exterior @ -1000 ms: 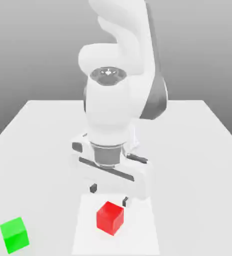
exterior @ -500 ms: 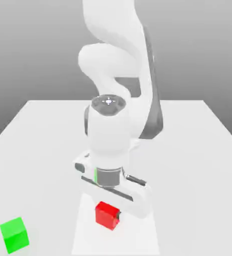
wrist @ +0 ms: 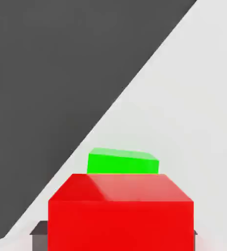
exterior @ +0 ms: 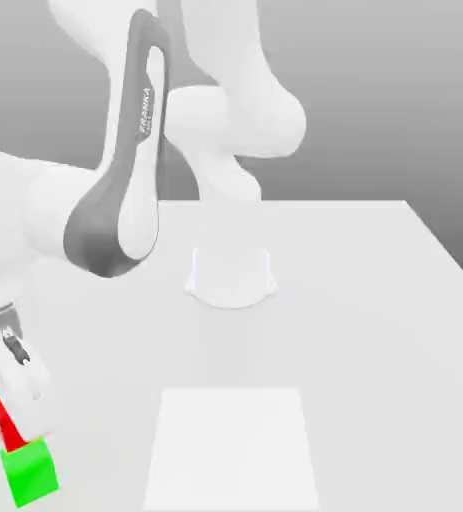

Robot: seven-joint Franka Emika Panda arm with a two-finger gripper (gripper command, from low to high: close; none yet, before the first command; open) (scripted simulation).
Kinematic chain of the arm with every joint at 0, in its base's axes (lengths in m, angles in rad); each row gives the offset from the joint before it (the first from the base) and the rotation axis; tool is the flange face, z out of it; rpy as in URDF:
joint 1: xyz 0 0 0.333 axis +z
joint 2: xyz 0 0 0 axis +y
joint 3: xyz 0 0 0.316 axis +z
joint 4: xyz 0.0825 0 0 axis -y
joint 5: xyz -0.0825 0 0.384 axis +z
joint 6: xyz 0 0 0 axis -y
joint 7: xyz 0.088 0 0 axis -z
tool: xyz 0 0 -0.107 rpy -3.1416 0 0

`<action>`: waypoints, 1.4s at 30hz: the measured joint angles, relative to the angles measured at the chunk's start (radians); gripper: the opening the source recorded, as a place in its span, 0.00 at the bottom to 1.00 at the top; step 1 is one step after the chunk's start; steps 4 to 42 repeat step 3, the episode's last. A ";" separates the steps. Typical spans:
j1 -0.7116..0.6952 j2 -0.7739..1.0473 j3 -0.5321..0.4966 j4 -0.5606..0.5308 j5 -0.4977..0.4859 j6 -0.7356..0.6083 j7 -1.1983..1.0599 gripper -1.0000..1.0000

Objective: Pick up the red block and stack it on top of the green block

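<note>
The white table (exterior: 355, 330) spreads wide, its edge cutting diagonally across the hand view with dark floor (wrist: 61, 73) beyond. My robot arm (exterior: 115, 205) leans over to the exterior view's left. Near the middle of the table's front part lies a paler square mat (exterior: 232, 450). The gripper (wrist: 114, 235) is closed around the red block (wrist: 120, 225), one dark fingertip showing at each side of it in the hand view. Beneath, near the table's edge, sits the green block (exterior: 30, 473), smaller in the hand view because it lies farther from that camera. In the exterior view the red block appears just above it; whether they touch, I cannot tell. I judge the carry nearly done, with alignment and a gentle lowering left. If I come down off-centre, the red block could overhang and topple when I let go. The two may also be turned differently, so a corner could catch and shove the green one. Lowering too far would press it askew; releasing too high would let the red one drop and bounce off.
</note>
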 joint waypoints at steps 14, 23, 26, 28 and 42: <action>0.000 0.000 0.000 0.000 0.000 0.000 0.000 1.00; 0.000 0.000 0.000 0.000 0.000 0.000 0.000 1.00; 0.000 0.000 0.000 0.000 0.000 0.000 0.000 1.00; 0.000 0.000 0.000 0.000 0.000 0.000 0.000 1.00; 0.000 0.000 0.000 0.000 0.000 0.000 0.000 1.00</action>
